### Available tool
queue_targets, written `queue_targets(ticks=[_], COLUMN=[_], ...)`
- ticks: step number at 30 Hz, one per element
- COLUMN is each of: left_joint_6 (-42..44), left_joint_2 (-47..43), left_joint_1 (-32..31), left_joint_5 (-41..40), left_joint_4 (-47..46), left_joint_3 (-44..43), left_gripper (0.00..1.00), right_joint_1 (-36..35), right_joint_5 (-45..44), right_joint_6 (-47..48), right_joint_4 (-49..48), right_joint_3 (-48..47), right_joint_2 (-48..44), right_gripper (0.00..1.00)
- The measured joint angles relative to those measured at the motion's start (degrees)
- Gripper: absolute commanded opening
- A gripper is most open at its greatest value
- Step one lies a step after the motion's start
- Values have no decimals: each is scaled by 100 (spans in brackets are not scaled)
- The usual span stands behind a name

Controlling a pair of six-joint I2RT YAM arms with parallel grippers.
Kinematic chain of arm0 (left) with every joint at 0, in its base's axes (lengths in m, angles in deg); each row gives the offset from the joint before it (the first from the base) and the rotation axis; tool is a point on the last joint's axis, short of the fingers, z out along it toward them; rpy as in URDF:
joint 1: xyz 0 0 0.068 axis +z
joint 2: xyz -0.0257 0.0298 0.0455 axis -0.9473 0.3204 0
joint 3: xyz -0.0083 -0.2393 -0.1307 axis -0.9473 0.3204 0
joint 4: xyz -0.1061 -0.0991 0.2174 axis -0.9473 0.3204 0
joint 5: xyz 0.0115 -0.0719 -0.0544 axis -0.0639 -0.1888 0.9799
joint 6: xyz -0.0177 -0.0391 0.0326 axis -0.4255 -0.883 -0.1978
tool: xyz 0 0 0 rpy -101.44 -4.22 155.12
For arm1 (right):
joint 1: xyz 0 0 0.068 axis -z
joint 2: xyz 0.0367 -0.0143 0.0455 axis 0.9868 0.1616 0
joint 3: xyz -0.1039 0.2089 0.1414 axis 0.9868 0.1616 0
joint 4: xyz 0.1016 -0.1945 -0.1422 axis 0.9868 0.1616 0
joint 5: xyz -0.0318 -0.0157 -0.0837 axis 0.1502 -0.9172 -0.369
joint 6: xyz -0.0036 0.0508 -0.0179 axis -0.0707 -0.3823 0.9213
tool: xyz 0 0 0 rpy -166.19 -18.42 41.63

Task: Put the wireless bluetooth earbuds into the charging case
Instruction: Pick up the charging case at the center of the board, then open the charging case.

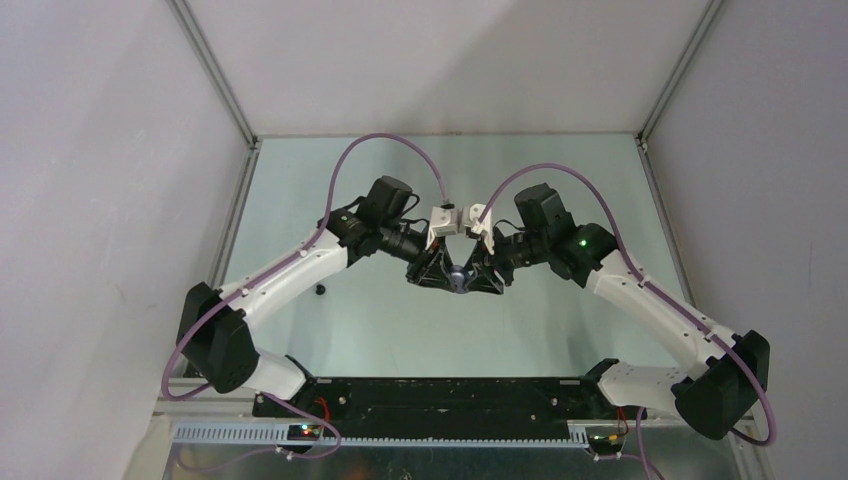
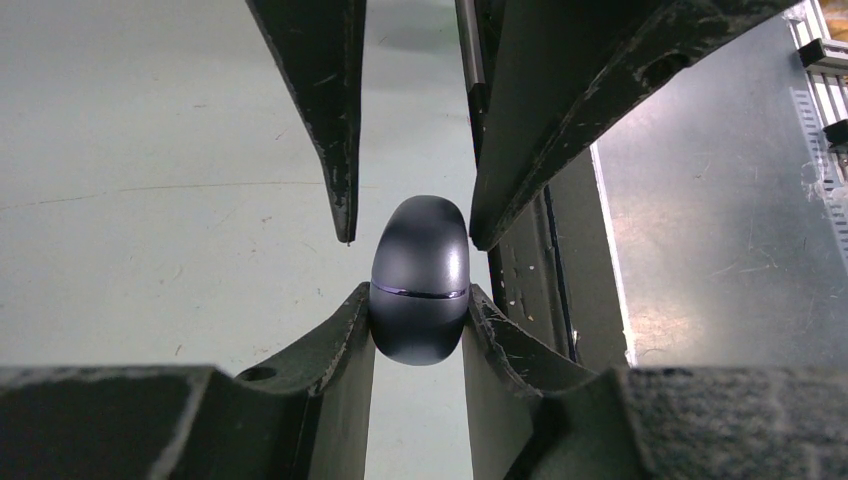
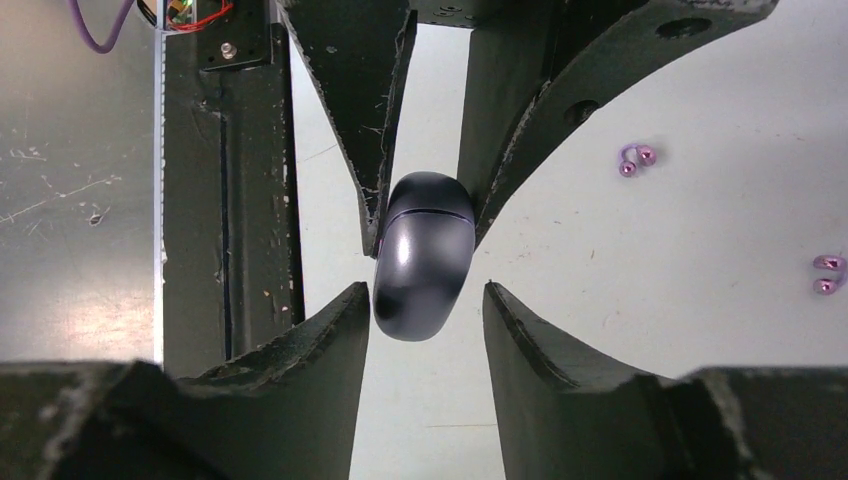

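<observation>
Black and smooth: oval charging case (image 2: 420, 300), lid closed along a thin seam, held over the middle of the pale green table (image 1: 560, 190), where the two arms meet nose to nose. Clamped across its width by the left gripper (image 2: 418, 296), both fingers pressed against its sides, jaws no wider apart than the case itself. Same grip seen from the right wrist, at the far end of the case and just beside the seam.

Right gripper (image 3: 425, 292) spread wider than the case and straddling its near end. One finger (image 3: 330, 335) just beside or grazing the shell (hard to tell which). The other finger (image 3: 520, 335) clearly apart from it, pale table showing in the gap. Nothing gripped on that side. Likewise in the left wrist view: one finger of that gripper apart from the case, the other close against it.

One pale purple earbud (image 3: 636, 158) lying loose on the table beyond the case in the right wrist view. Another pale purple earbud (image 3: 828, 273) near that picture's right edge. Both outside the case, apart from each other and well apart from both grippers.

Small black speck (image 1: 320, 289) on the table beside the left arm in the top view, too small to name. Purple cables (image 1: 385, 140) arching over both wrists. Green light (image 1: 582, 243) lit on the right arm.
</observation>
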Motion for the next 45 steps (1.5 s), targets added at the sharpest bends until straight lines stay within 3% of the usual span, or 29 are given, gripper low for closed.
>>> queue_targets(ticks=[9, 12, 15, 33, 45], left_joint_6=[15, 44, 55, -221, -511], left_joint_2=[0, 0, 0, 35, 33], left_joint_1=[0, 0, 2, -46, -17], left_joint_5=[22, 24, 33, 129, 63], left_joint_4=[31, 37, 52, -238, -608], left_joint_3=[0, 0, 0, 0, 7], left_gripper=[12, 12, 12, 7, 7], right_joint_1=[-33, -44, -52, 229, 474], right_joint_5=[-26, -35, -61, 446, 785], right_joint_6=[2, 0, -2, -260, -466], right_joint_4=[-2, -2, -7, -426, -562], right_joint_3=[0, 0, 0, 280, 343], right_joint_2=[0, 0, 0, -133, -232], right_gripper=[59, 68, 70, 65, 55])
